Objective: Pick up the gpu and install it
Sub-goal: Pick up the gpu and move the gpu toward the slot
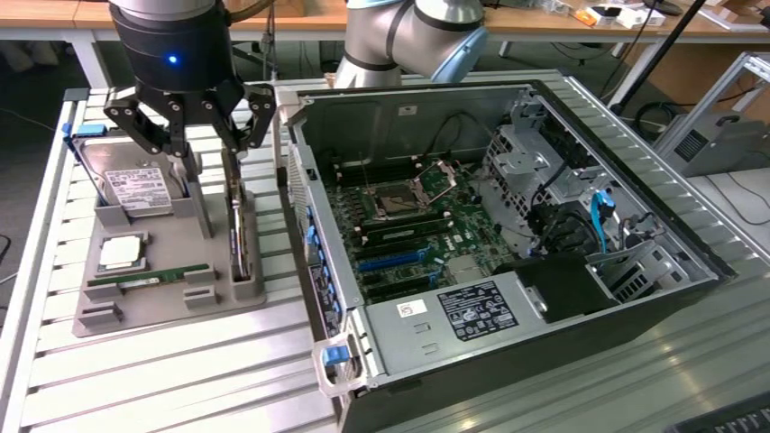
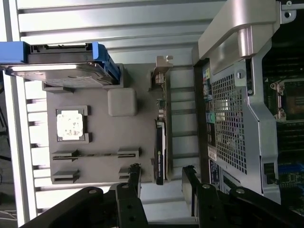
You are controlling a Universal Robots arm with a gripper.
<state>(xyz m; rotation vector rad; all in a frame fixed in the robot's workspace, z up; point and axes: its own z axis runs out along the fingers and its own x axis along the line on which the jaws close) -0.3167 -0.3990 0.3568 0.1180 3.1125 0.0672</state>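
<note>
End effector (image 1: 198, 144) spread wide above gpu (image 1: 241, 236); nothing held.
Gpu: dark card, on edge in slot of grey tray (image 1: 169, 302) on slatted bench (image 1: 180, 379), along tray side nearest open computer case (image 1: 506, 234); not lifted, not installed. In wrist view, black fingers (image 2: 134, 176) set one to each side of card edge (image 2: 160, 152), clear of it. On same tray: hard drive (image 1: 130, 185) with white label, propped at far end; processor chip (image 1: 123, 253); green memory stick (image 1: 151, 278). Case just beside tray, on exterior view's right, side panel off, motherboard (image 1: 398, 225) exposed.
</note>
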